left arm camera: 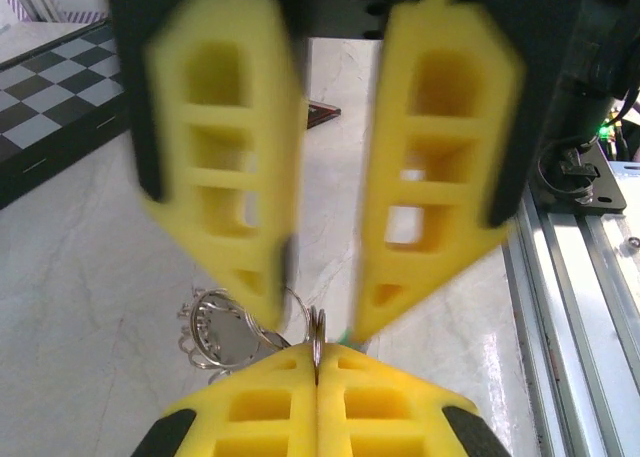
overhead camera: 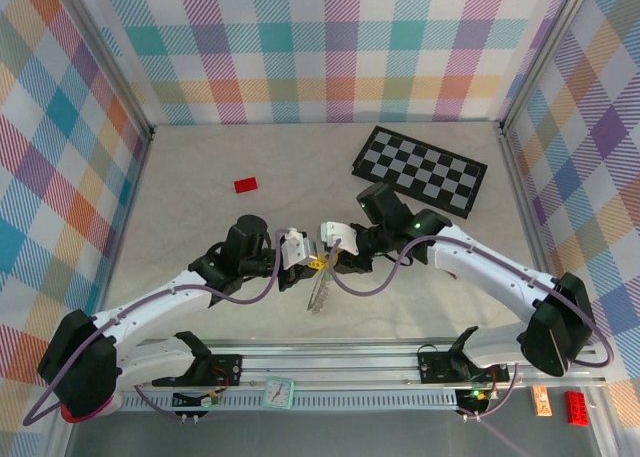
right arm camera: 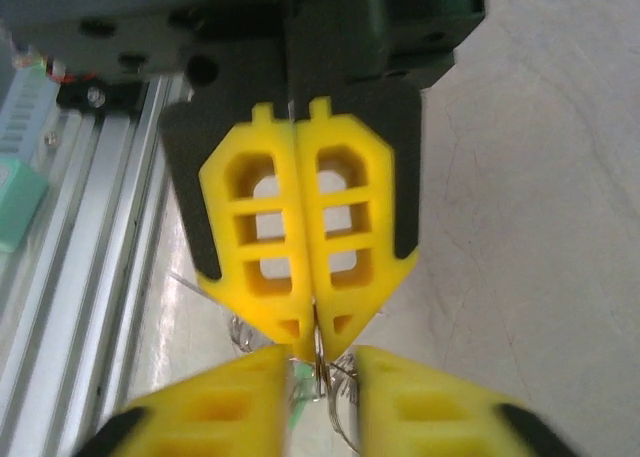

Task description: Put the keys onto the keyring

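While L end effector point(left arm camera: 317, 369) pinches keyring point(left arm camera: 316, 339) | R end effector point(right arm camera: 322, 372) spread, straddling it

The keyring point(overhead camera: 321, 289) is sitting mid-table point(overhead camera: 200, 217); from it, the block point(overhead camera: 245, 185) is lying at eleven o'clock, the checkerboard point(overhead camera: 420, 170) at one.

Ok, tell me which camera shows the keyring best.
Left wrist. The keyring sits close and sharp there, its silvery loops bunched beside the shut left gripper, which pinches one ring edge. The top external view gives a small strand hanging between the two arms; the right wrist view catches thin loops low in frame, partly cropped.
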### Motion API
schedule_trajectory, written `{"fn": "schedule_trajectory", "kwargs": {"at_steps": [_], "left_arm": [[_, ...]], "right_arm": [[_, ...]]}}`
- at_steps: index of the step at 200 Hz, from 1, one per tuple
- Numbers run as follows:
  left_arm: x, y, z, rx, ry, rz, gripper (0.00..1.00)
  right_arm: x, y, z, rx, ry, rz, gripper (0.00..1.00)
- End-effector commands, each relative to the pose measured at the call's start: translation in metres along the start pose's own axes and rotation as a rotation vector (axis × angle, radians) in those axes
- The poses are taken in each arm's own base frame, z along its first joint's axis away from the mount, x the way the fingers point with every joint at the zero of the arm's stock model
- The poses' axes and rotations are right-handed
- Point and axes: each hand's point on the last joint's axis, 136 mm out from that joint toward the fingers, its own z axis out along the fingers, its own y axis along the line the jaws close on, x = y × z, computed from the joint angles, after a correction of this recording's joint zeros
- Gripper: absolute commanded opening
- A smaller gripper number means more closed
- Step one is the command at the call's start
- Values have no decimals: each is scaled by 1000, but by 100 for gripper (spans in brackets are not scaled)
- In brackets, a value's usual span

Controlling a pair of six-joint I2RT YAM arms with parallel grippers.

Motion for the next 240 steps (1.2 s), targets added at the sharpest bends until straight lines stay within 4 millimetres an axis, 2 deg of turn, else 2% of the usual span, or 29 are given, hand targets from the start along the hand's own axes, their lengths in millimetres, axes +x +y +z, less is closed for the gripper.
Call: {"fn": "schedule_trajectory", "kwargs": {"at_steps": [1, 15, 29, 72, 123, 205, 240], "left_arm": [[-16, -1, -3, -8, -44, 45, 0], [-16, 0, -4, -18, -55, 42, 0], [-16, 0, -4, -25, -69, 40, 0], [-22, 0, -5, -32, -130, 17, 0], [-27, -11, -6, 24, -190, 7, 0], [-32, -16, -7, 53, -231, 21, 0], [-35, -18, -6, 70, -245, 20, 0]], "right_arm": [[-13, -5, -17, 59, -92, 90, 37], [-9, -8, -22, 99, -115, 160, 41], [-4, -2, -24, 102, -142, 203, 41], [11, 8, -19, 119, -204, 259, 38], [4, 6, -12, 124, -321, 198, 32], [-3, 16, -7, 48, -370, 157, 22], [-8, 15, -7, 33, -380, 138, 14]]}}
